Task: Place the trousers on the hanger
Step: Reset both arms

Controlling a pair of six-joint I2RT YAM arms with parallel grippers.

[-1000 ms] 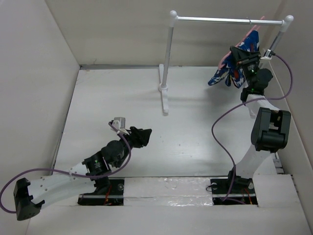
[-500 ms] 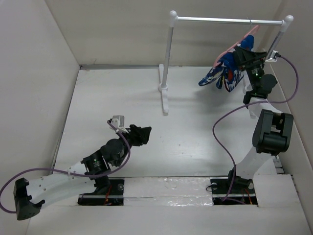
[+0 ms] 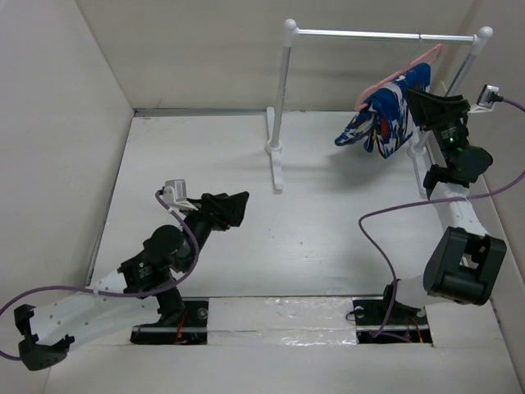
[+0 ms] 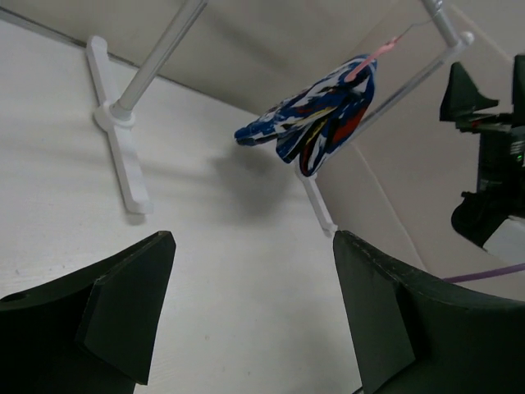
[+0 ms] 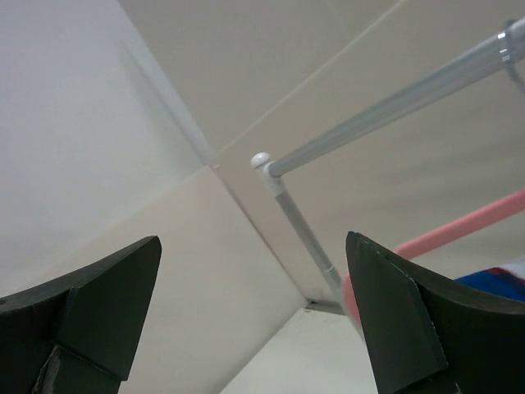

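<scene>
Shows the trousers (image 3: pixel 384 116) draped in a folded bunch over the hanger (image 3: pixel 428 54), clear of the table (image 3: pixel 328 238) and up at the right end of the rack (image 3: pixel 281 98). Has the hanger's metal hook over the silver rail (image 3: pixel 361 34), close to the right post, with the blue splashed fabric drooping left and down below the pink frame.

Finds the right gripper (image 3: pixel 417 108) raised just to the right of the trousers, fingers spread wide and holding nothing. Takes in, between those fingers in the right wrist view, only the rail, a white post, a strip of pink hanger and a sliver of blue cloth at the frame's edge. Cannot tell from above whether the fingertips touch the fabric.

Places the left gripper (image 3: pixel 236 205) over the left half of the table, well apart from the rack, likewise parted and empty. Looks from the left wrist past both dark fingers toward the rack's white foot (image 4: pixel 123 164) and the hanging trousers beyond. Trails a purple cable (image 3: pixel 369 222) from each wrist down toward the arm bases.
</scene>
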